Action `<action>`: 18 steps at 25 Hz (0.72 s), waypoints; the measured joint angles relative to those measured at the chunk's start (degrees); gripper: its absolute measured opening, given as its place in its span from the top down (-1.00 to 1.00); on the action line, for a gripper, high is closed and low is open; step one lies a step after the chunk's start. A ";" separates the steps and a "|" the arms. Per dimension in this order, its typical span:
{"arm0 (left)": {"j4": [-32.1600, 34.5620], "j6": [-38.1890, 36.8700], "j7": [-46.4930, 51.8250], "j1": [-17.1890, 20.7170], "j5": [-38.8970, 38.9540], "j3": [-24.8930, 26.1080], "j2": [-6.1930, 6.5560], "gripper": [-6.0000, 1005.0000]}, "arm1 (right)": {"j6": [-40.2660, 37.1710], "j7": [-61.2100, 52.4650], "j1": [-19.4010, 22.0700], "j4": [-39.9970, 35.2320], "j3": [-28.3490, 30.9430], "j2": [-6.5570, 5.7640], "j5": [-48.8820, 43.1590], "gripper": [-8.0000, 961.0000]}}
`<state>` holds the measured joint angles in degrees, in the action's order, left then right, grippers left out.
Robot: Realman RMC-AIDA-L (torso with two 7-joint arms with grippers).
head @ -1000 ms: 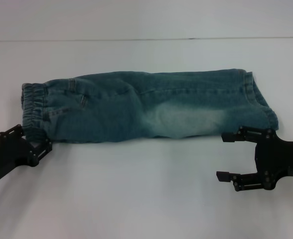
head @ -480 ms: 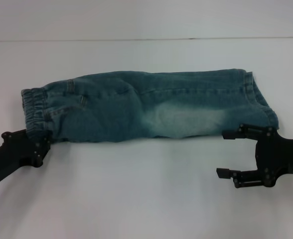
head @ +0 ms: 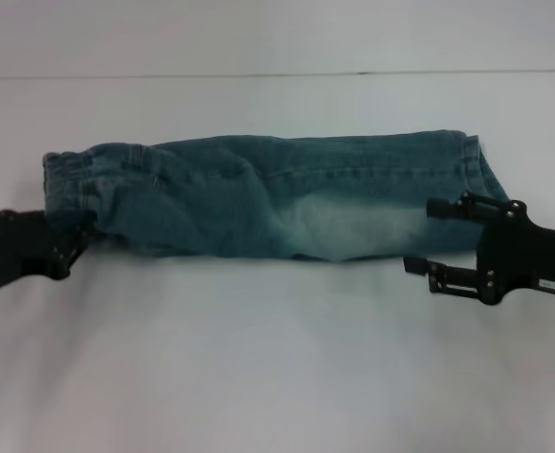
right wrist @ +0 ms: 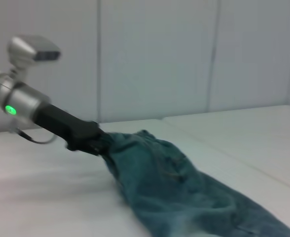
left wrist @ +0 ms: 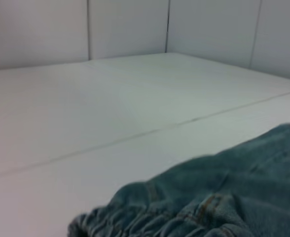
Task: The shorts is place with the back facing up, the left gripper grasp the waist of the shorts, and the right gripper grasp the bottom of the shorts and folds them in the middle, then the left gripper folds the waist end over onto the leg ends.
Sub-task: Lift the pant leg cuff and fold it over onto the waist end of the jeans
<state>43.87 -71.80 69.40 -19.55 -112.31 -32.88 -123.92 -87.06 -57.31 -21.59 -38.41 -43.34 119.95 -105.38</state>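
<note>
The blue denim shorts (head: 287, 203) lie folded lengthwise across the white table (head: 259, 368), waist at the left and leg ends at the right. My left gripper (head: 74, 236) is shut on the near corner of the elastic waist, which is bunched and raised off the table. The right wrist view shows that same left gripper (right wrist: 96, 142) pinching the shorts (right wrist: 169, 187). The left wrist view shows the gathered waistband (left wrist: 150, 217). My right gripper (head: 419, 236) is open at the leg ends: one finger lies over the denim and the other over the table just in front of the hem.
A thin seam (head: 277, 74) runs across the table behind the shorts. White wall panels (right wrist: 155, 54) stand behind the table.
My left gripper has closed on the waist corner and drawn it up and back. My right gripper has moved back from the bare table to straddle the near edge of the leg ends.
</note>
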 joint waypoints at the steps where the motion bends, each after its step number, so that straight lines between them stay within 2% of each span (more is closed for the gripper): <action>1: 2.22 -1.28 2.08 0.19 -0.11 -0.95 -0.01 0.73 | 1.19 0.82 -0.40 1.23 -0.06 0.01 0.40 -0.89; 2: 3.94 -2.29 3.54 0.25 -0.16 -1.47 0.01 0.73 | 2.43 1.62 -0.95 2.66 -0.01 0.02 0.64 -0.88; 5: 9.99 -6.34 9.59 0.32 -0.35 -2.84 0.00 0.73 | 6.61 3.95 -2.99 6.84 0.24 0.01 1.90 -0.62; 13: 20.85 -10.06 23.18 0.07 -0.39 -7.88 -0.20 0.73 | 15.36 13.56 -7.79 17.41 -0.14 0.26 8.27 0.07; 18: 26.71 -10.70 31.25 -1.50 -0.43 -12.24 -0.03 0.73 | 19.94 22.42 -10.13 23.65 -0.17 0.50 15.11 0.30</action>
<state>70.58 -82.50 100.65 -21.05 -112.74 -45.13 -123.95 -67.13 -34.89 -31.72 -14.76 -43.51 120.46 -90.27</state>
